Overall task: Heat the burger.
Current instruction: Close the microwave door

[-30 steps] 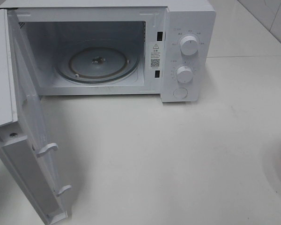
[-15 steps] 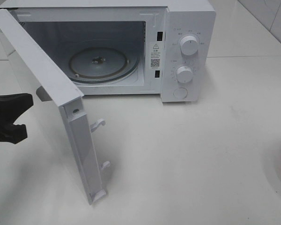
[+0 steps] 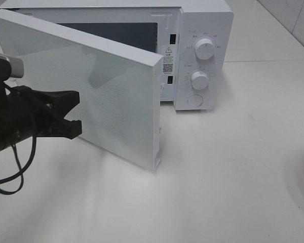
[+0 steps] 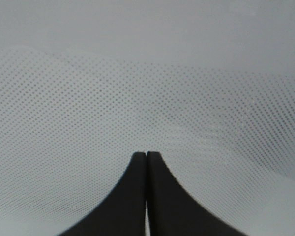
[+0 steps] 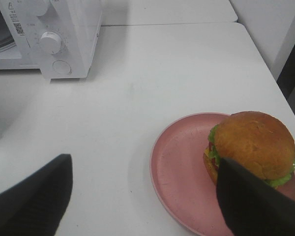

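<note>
Burger (image 5: 250, 147) sits on pink plate (image 5: 179, 182) at lower right of the right wrist view, outside the microwave (image 3: 202, 55). Right gripper (image 5: 142, 201) jaws spread, empty. Left gripper (image 3: 71, 114) jaws clenched, against half-shut door (image 3: 116, 101).

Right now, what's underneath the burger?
A round pink plate on the white table. The burger sits toward one side of it; the right hand's finger hides its near edge.
</note>
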Action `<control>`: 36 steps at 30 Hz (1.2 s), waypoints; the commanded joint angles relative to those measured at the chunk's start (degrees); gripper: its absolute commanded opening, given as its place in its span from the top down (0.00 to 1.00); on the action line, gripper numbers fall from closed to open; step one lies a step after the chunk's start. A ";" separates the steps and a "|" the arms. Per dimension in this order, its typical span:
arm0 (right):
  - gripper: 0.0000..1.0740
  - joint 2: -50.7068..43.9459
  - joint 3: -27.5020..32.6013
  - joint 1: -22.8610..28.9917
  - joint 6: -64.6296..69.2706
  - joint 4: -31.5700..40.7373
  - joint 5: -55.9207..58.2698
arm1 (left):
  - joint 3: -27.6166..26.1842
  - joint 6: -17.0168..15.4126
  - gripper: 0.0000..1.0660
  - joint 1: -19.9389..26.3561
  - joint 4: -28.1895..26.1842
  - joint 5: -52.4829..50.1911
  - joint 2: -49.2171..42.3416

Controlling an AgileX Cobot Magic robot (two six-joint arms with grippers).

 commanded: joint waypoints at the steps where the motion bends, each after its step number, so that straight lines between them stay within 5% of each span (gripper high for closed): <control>1: 0.30 -1.43 0.29 -0.34 -0.17 -0.17 -0.23 | -1.38 0.57 1.00 -1.15 -2.81 -0.11 0.69; 18: 0.30 -1.43 0.29 -0.34 -0.17 -0.17 -0.23 | -16.27 0.69 1.00 -8.02 -10.03 0.46 10.31; 36: 0.31 -1.43 0.29 -0.34 -0.17 -0.17 -0.23 | -29.22 1.60 1.00 -8.42 -12.32 4.64 17.07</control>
